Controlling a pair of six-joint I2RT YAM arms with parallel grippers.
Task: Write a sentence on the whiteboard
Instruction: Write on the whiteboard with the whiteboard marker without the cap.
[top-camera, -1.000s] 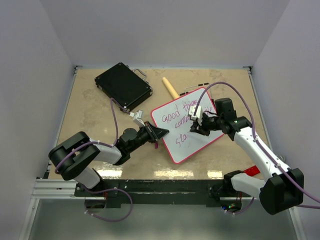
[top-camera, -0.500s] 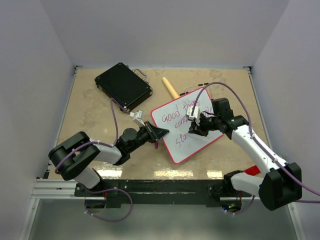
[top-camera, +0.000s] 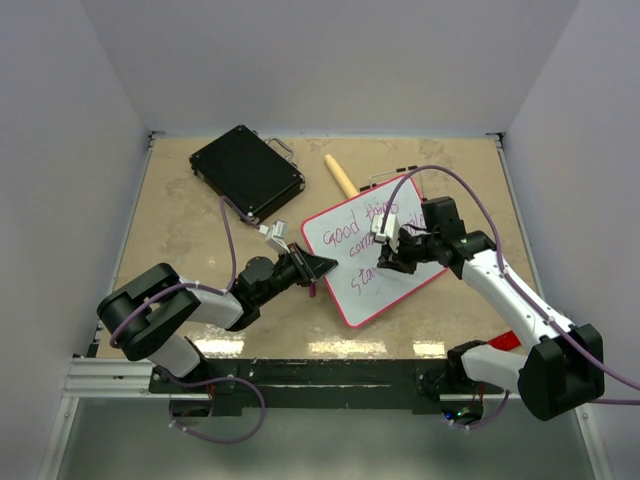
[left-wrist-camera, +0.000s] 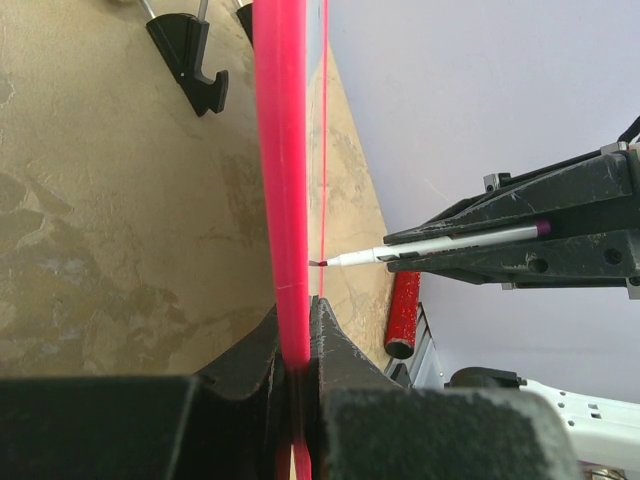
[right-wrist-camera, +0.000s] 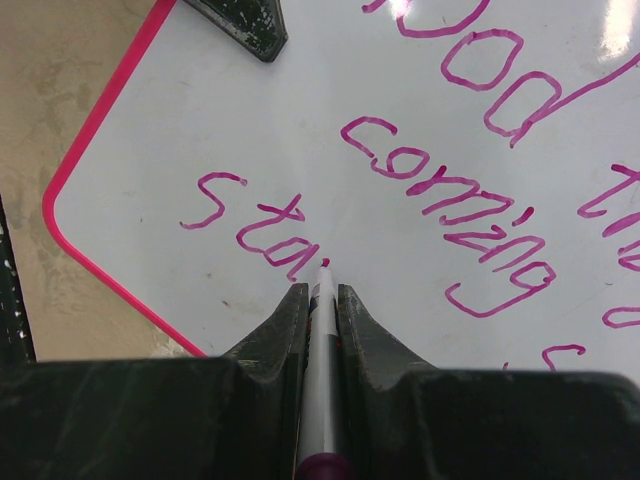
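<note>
left arm (top-camera: 215, 305): white shell links, rounded black joint housings
right arm (top-camera: 510, 290): same white links and black joints, bulky black block at shoulder
cables (top-camera: 227, 235): thin purple, one along each arm, another under the left base
wrist brackets (top-camera: 272, 236): small white blocks at each wrist
left gripper (left-wrist-camera: 297, 325): matte black moulded fingers, tapered tips
right gripper (right-wrist-camera: 320, 292): black fingers, grey scuffs, narrowing to thin tips
base plate (top-camera: 320, 372): black bar under both arms

sentence (top-camera: 345, 232) right end hidden under right gripper (top-camera: 384, 262), words cropped in wrist view
</note>
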